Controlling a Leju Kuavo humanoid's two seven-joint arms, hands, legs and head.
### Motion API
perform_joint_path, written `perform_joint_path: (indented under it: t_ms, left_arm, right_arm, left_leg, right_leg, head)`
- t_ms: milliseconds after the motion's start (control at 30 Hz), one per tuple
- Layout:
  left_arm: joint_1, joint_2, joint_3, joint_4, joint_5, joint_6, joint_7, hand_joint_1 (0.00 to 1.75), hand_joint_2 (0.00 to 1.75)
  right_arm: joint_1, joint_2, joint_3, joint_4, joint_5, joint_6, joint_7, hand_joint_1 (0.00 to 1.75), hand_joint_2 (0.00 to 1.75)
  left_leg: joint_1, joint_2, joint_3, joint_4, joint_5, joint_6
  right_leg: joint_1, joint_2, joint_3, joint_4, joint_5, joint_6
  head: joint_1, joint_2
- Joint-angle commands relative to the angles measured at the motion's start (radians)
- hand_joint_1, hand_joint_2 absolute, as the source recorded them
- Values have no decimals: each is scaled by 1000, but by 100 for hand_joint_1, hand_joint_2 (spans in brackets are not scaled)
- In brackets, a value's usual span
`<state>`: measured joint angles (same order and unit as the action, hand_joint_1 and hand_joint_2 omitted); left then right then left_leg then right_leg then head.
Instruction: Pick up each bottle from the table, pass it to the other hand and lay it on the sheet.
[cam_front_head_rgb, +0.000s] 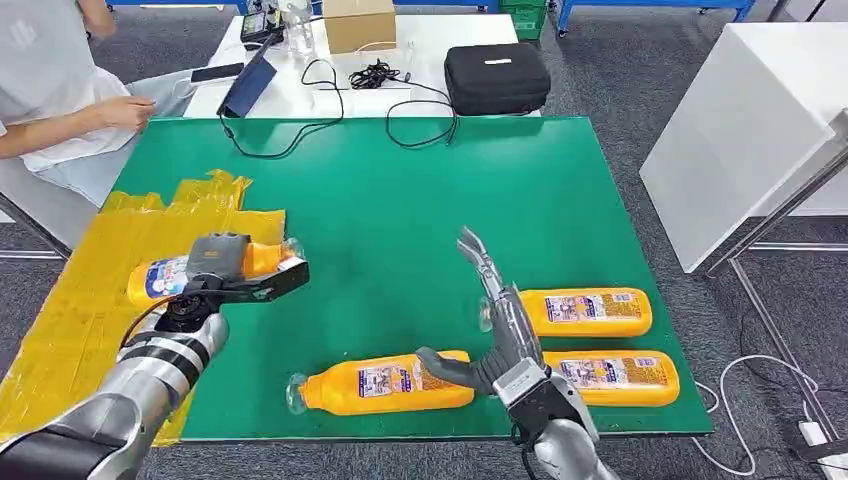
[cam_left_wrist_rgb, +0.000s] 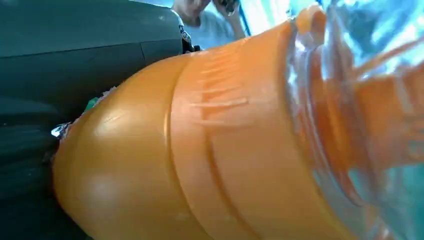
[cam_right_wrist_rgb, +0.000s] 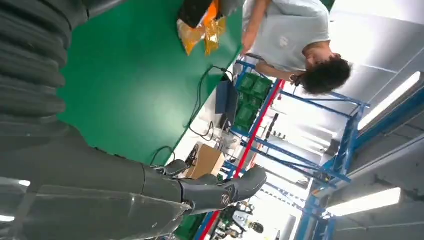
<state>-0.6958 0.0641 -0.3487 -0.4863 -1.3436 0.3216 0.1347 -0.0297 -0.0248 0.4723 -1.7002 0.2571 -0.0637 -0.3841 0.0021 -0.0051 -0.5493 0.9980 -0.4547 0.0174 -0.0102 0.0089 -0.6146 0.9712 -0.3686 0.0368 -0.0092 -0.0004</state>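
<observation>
Bottle number one, an orange plastic bottle with a blue-and-white label and a clear cap, sits sideways in your left hand, over the edge where the crinkled yellow plastic sheet meets the green table mat. The hand's dark fingers are clamped around its middle; the left wrist view has the orange body pressed right against the palm.

Your main risk is the release. The cap end pokes out past the sheet's edge toward the mat, so if you let go here the bottle may roll off the sheet onto the green. Carry it further over the yellow before you loosen the grip. The sheet is wrinkled and looks slippery, so a drop from height could make the round body bounce or roll.

Further from the sheet, your right hand stands with its fingers spread and holds nothing. It hovers well above three more orange bottles lying on the mat: one nearest the sheet, and two side by side beyond the hand. Watch that thumb; it is well above the nearest bottle, but a careless sweep lower down could nudge it toward the mat's front edge.

Beyond the sheet's far end a person in a white shirt sits close by, so keep the left arm's swing tight.
</observation>
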Motion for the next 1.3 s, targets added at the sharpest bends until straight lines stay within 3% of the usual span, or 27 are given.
perform_joint_path:
  t_ms: [33, 233, 267, 300, 333, 367, 533, 700, 833, 933, 967, 1000, 1100, 1133, 1300]
  left_arm:
    - [-64, 18, 11, 162, -45, -7, 43, 175, 175]
    - [-82, 1, 3, 163, -76, -63, 91, 175, 175]
    - [-91, -1, -3, 165, -99, -75, 142, 175, 175]
    - [-97, -3, -4, 163, -107, -82, 154, 157, 175]
    - [-97, -3, 3, 159, -109, -79, 156, 21, 175]
    - [-93, -3, 9, 150, -108, -62, 152, 0, 175]
    - [-84, -19, 76, 136, -74, -11, 95, 0, 175]
    - [-52, -63, 189, 41, 78, 74, -44, 0, 175]
    - [44, -89, 239, -170, 259, 113, -157, 0, 175]
    - [148, -97, 245, -386, 528, 4, -277, 0, 175]
    - [186, -101, 249, -458, 656, -76, -316, 0, 175]
    - [250, -97, 255, -566, 877, -245, -373, 0, 175]
    - [438, -48, 234, -836, 1196, -408, -442, 0, 175]
    - [504, -28, 228, -916, 1248, -427, -451, 0, 175]
    - [542, -24, 222, -955, 1277, -422, -461, 0, 175]
  right_arm:
    - [-49, 21, 14, 105, 22, -6, 13, 0, 175]
    - [-58, 27, 26, 124, 33, -1, 26, 0, 175]
    - [-60, 31, 30, 130, 42, 1, 32, 0, 175]
    - [-61, 34, 31, 134, 43, 1, 34, 0, 175]
    - [-61, 36, 30, 137, 45, 0, 35, 0, 175]
    - [-62, 35, 32, 140, 48, 1, 38, 0, 175]
    - [-77, 4, 67, 181, 110, 24, 88, 0, 175]
    - [-74, -31, 111, 221, 208, 31, 120, 0, 175]
    - [-53, -42, 133, 240, 255, 23, 145, 0, 175]
    - [-42, -64, 159, 252, 321, 12, 181, 0, 175]
    - [-37, -70, 162, 254, 334, 8, 188, 0, 175]
    - [-26, -73, 160, 255, 344, -3, 196, 0, 175]
    - [-16, -99, 178, 270, 379, -9, 214, 0, 175]
    - [-9, -106, 181, 275, 389, -9, 218, 0, 175]
    - [-6, -117, 187, 283, 416, -2, 250, 0, 175]
  left_leg:
    - [1, 3, 2, 0, -2, -1]
    - [1, 0, 1, 1, -1, -1]
    - [1, 0, 2, 1, -1, -1]
    - [2, 0, 1, 1, -1, -1]
    - [1, 0, 0, 1, -1, -1]
    - [2, 0, 1, 2, -1, -1]
    - [2, 0, 2, 1, -1, -1]
    - [2, -1, 2, 0, -1, 0]
    - [1, -2, 3, -1, -1, -1]
    - [1, -1, 3, -1, -1, 0]
    - [0, -1, 3, -1, -1, 0]
    - [1, 0, 4, -1, -2, -1]
    - [0, 5, 6, -3, -2, 0]
    - [0, 6, 5, -3, -2, 0]
    - [1, 5, 2, -1, -3, -1]
  right_leg:
    - [1, 2, 2, 0, 0, -1]
    - [1, -1, 1, 0, -1, -1]
    - [2, -1, 2, 0, -1, -1]
    - [2, -1, 1, 0, -1, -1]
    - [1, 0, 1, 0, 0, -1]
    - [2, -1, 1, 0, -1, -1]
    - [2, -1, 2, -1, -1, -1]
    - [2, -3, 3, -1, -1, -1]
    - [1, -2, 4, -2, -1, -1]
    - [1, -1, 4, -2, -1, -1]
    - [0, -1, 3, -2, -1, 0]
    - [1, -1, 4, -2, -1, -1]
    - [0, 4, 4, -3, -1, -1]
    - [0, 5, 3, -3, 0, 0]
    - [1, 3, 1, -1, -1, -1]
  head:
    - [0, 0]
    - [0, 0]
    - [0, 0]
    - [0, 0]
    - [0, 0]
    - [0, 0]
    - [0, 0]
    - [0, 0]
    - [0, 0]
    - [0, 0]
    - [0, 0]
    - [0, 0]
    - [0, 0]
    - [0, 0]
    - [0, 0]
